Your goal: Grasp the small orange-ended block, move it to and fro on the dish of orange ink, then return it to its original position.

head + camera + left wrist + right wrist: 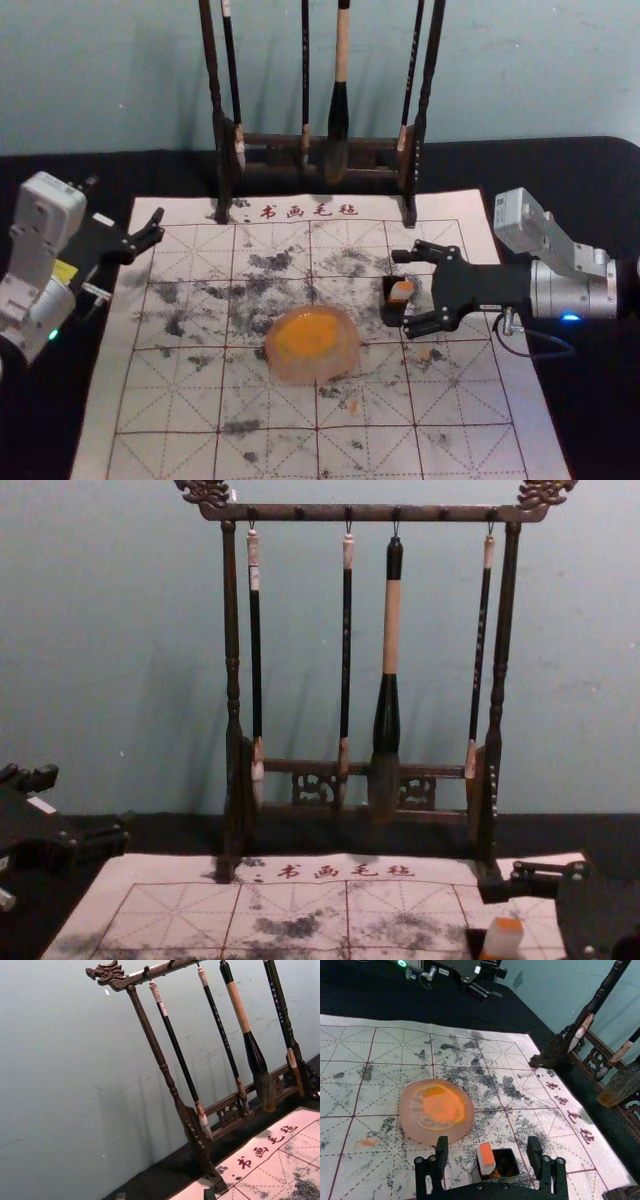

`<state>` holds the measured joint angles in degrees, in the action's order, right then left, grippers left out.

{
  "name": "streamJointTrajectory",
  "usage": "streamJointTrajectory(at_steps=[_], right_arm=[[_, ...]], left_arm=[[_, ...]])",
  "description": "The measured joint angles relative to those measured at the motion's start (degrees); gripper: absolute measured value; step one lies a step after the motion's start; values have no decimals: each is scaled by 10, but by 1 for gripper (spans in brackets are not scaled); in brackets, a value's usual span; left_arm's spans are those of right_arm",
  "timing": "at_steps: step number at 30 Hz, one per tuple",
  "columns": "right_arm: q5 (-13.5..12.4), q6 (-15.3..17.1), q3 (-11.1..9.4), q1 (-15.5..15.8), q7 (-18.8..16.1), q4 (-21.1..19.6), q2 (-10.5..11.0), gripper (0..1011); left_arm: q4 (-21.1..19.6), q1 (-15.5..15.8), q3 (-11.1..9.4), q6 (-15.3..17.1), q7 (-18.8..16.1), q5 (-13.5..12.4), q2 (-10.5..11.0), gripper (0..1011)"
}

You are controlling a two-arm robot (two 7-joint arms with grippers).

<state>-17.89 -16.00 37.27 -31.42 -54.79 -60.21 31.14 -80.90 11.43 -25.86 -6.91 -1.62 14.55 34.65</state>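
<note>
Right gripper (pixel 488 1141) wide open, empty, lined up on block (pixel 487 1159) in its box (pixel 509 1166), between ink dish (pixel 414 1130) and surface's (pixel 480 400) right edge. I'd centre on the block, not the box, squeeze gently, lift straight. Left gripper (pixel 88 805) idle by left edge.

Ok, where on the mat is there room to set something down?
Free: the mat in front of the ink dish and left of it, short of the left gripper. Crowded: right of the dish, where the right gripper straddles block and box, and the far edge, by the brush rack.
</note>
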Motion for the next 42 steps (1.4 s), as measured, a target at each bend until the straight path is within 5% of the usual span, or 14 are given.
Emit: streamJointTrajectory(at_steps=[8, 13, 34, 42], right_arm=[[0, 0, 0, 0, 0, 0, 0, 1000], [0, 0, -1, 0, 0, 0, 0, 908], [-1, 0, -1, 0, 0, 0, 0, 233], [-1, 0, -1, 0, 0, 0, 0, 133]], left_arm=[[0, 0, 0, 0, 0, 0, 0, 1001], [0, 0, 0, 0, 0, 0, 0, 1001], [0, 0, 0, 0, 0, 0, 0, 1001], [0, 0, 0, 0, 0, 0, 0, 1001]])
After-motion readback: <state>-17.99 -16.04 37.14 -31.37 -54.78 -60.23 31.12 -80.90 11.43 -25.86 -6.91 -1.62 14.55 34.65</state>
